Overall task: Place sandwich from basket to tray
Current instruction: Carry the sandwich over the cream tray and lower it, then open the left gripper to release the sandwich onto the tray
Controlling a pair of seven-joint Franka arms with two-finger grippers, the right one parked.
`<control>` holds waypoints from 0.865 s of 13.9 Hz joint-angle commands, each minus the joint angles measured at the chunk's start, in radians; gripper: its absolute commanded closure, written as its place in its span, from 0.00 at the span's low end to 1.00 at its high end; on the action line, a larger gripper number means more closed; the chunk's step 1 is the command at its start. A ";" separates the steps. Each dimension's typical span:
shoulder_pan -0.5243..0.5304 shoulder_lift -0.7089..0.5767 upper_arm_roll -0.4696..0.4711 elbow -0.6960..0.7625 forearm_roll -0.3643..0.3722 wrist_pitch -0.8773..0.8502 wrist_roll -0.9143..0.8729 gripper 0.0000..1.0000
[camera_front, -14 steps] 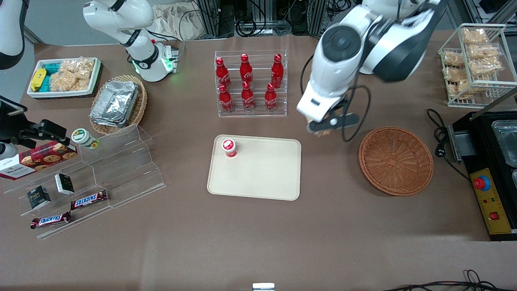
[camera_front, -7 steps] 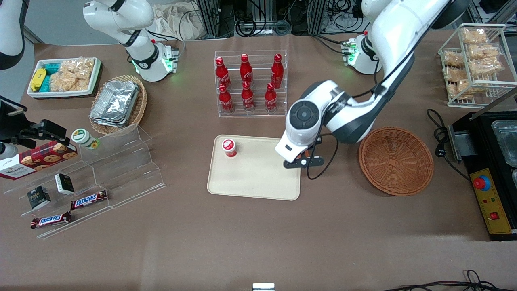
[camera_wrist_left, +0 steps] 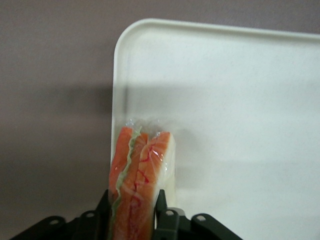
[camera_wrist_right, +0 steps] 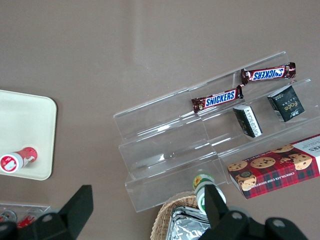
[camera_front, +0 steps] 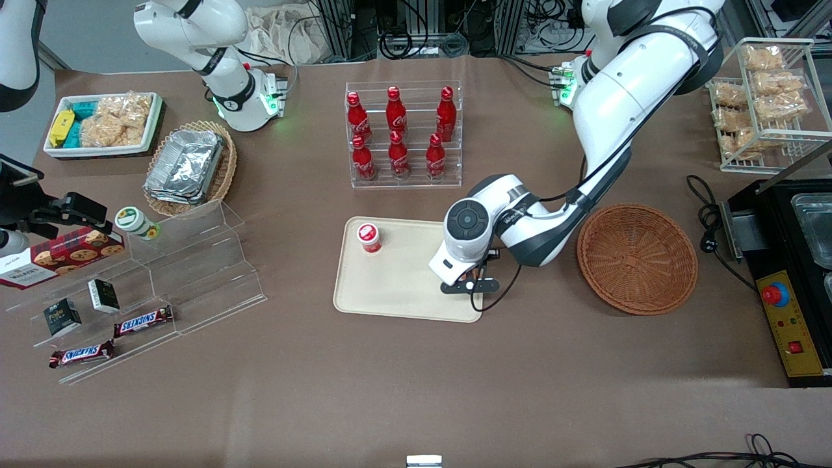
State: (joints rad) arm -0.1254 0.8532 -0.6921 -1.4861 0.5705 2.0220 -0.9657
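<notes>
My left gripper point(camera_front: 469, 285) is low over the cream tray point(camera_front: 403, 296), at the tray's corner nearest the basket and the front camera. In the left wrist view the gripper point(camera_wrist_left: 134, 212) is shut on the sandwich point(camera_wrist_left: 142, 172), a wrapped wedge with an orange-red filling edge and a green strip, held over the tray's point(camera_wrist_left: 240, 100) corner. The sandwich is hidden under the arm in the front view. The round reddish-brown wicker basket point(camera_front: 637, 258) stands beside the tray toward the working arm's end, with nothing in it.
A small red-capped bottle point(camera_front: 369, 237) lies on the tray at the corner farthest from the gripper. A clear rack of red cola bottles point(camera_front: 403, 133) stands farther from the front camera than the tray. A black appliance point(camera_front: 793, 273) sits past the basket. Clear display steps point(camera_front: 162, 279) with snacks lie toward the parked arm's end.
My left arm has swung from beside the basket down over the tray, carrying the sandwich, and now sits lower and nearer the front camera at the tray's corner.
</notes>
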 commanded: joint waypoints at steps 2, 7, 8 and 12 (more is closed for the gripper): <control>-0.034 0.017 0.011 0.060 0.034 -0.011 -0.076 0.00; -0.025 -0.110 0.006 0.080 0.014 -0.035 -0.213 0.00; -0.023 -0.149 0.005 0.079 -0.003 -0.066 -0.250 0.00; 0.028 -0.324 0.005 0.073 -0.089 -0.251 -0.281 0.00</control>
State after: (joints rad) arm -0.1325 0.6288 -0.6971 -1.3806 0.5257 1.8495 -1.2293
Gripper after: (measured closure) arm 0.000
